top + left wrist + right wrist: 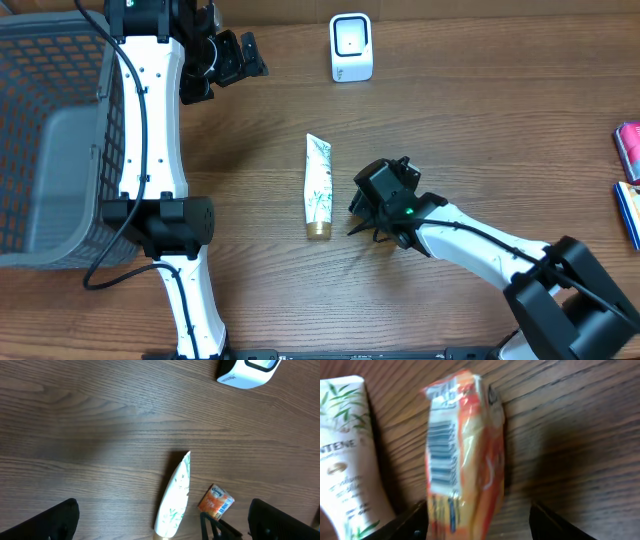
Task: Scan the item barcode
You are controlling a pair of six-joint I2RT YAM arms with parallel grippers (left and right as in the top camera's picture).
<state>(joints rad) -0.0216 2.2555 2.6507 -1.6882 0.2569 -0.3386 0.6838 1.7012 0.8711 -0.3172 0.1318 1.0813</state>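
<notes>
Pickup beginning; scan not done.
Right pincer [477, 510] is straddling the orange packet [462, 455], jaws apart around it; left pincer [232, 58] is hanging wide; scanner [350, 47] is waiting upper centre.

On your wooden table [480, 120], an orange packet [465, 450], barcode showing, sits between the fingers of your right pincer [479, 512]. A white tube [318, 185] with a gold cap lies just beside that pincer. A white scanner [351, 47] stands well apart from it. A grey basket [60, 140] sits farther off beyond the tube. Bright packs [628, 150] lie behind the pincer at the table's edge.
</notes>
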